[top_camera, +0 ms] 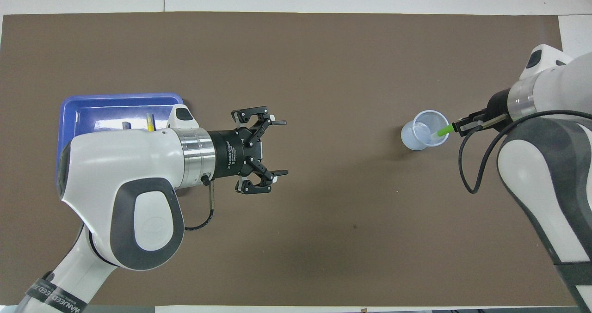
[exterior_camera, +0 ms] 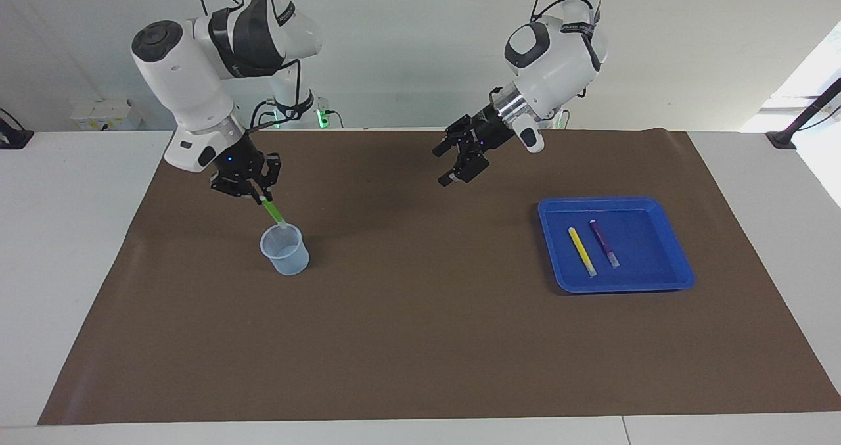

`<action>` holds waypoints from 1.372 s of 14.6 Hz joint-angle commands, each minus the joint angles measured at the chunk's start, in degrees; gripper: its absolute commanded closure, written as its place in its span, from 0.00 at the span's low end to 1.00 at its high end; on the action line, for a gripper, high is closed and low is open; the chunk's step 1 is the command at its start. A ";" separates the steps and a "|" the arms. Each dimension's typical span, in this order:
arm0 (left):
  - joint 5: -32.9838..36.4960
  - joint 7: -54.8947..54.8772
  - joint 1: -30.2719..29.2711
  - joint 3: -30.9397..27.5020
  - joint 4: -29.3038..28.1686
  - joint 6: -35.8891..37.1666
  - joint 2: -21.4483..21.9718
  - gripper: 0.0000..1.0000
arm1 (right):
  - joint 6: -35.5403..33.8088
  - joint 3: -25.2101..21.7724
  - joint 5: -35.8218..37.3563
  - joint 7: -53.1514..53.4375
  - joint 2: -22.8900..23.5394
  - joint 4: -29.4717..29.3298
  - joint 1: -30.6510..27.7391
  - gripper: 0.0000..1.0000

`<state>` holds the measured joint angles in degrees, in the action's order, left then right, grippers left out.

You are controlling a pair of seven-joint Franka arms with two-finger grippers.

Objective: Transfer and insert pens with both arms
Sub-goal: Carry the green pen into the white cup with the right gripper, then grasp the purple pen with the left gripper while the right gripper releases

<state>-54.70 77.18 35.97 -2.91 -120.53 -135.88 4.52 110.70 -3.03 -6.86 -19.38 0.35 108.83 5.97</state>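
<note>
We read "2F Adaptive Gripper" on the left end effector [top_camera: 277,147] body. A band low on the left arm [top_camera: 125,202] has lettering, partly legible.

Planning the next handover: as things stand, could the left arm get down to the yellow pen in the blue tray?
Probably yes. The left gripper hangs open and empty over the mat beside the blue tray; the yellow pen lies uncovered, apart from the purple pen.

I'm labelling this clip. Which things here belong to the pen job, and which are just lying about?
Job:
- green pen, in right gripper, over cup
- yellow pen, purple pen, in blue tray
- left gripper, open

Lying about:
- brown mat
</note>
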 commanded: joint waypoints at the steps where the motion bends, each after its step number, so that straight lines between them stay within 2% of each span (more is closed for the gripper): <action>1: 2.23 -9.82 -3.44 0.01 -1.64 5.34 1.37 0.00 | 0.57 0.57 0.89 -1.18 -0.09 0.33 -0.35 1.00; 4: 9.59 -20.45 -7.75 0.01 -1.02 11.23 1.37 0.00 | 3.63 0.49 0.97 -1.18 0.18 3.04 -0.35 1.00; 6: 10.49 -23.91 -11.08 0.01 -0.93 13.18 1.46 0.00 | 7.50 0.49 1.06 -2.49 -0.35 6.73 -0.26 1.00; 9: 16.37 -28.31 -16.53 -0.08 -0.93 16.07 1.46 0.00 | 8.13 0.57 2.99 -2.68 0.09 7.19 -0.17 1.00; 11: 23.73 -34.17 -20.83 0.01 -0.76 18.89 1.46 0.00 | 10.14 0.57 4.57 -2.68 0.00 8.59 0.18 1.00; 17: 40.36 -57.02 -27.88 -0.08 -0.76 17.85 -1.87 0.00 | 15.68 0.66 5.02 -2.68 0.18 12.72 0.18 1.00; 20: 42.91 -65.73 -29.55 -0.08 -0.76 14.95 -4.86 0.00 | 16.92 0.66 4.93 -2.33 -0.08 14.04 0.35 1.00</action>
<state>-14.40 16.74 7.37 -3.42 -120.97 -118.61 1.73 126.06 -2.57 -2.93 -20.94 1.24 121.00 6.41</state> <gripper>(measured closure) 0.000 0.828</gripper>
